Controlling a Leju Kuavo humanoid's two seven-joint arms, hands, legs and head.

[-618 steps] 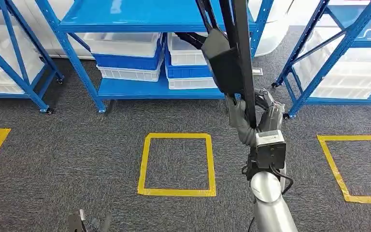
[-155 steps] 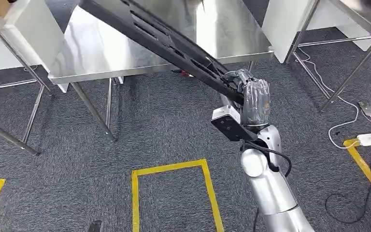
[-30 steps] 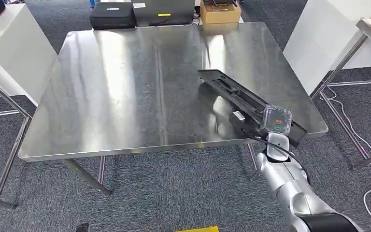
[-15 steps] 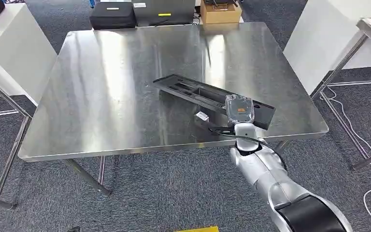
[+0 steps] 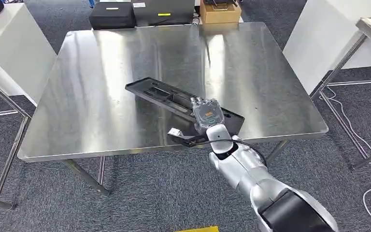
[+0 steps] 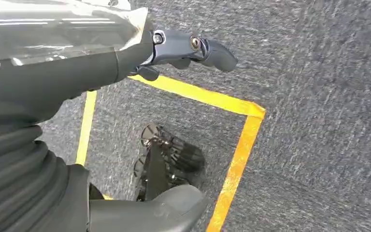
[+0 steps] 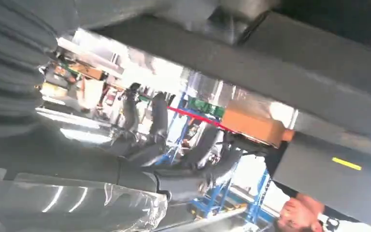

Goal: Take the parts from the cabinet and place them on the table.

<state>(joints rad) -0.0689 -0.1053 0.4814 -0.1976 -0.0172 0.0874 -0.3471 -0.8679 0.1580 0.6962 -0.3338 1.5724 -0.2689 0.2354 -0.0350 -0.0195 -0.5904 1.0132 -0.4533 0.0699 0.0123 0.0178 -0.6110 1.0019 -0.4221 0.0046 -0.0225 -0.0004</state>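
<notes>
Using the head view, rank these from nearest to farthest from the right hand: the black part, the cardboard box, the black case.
1. Black part: under the right hand, on the table.
2. Cardboard box: beyond the table's far edge, right of centre.
3. Black case: beyond the far edge, further left.

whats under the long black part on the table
The long black part lies on the steel table, whose bare top surrounds it. The right hand covers its near end, so the surface beneath that end is hidden.
</notes>
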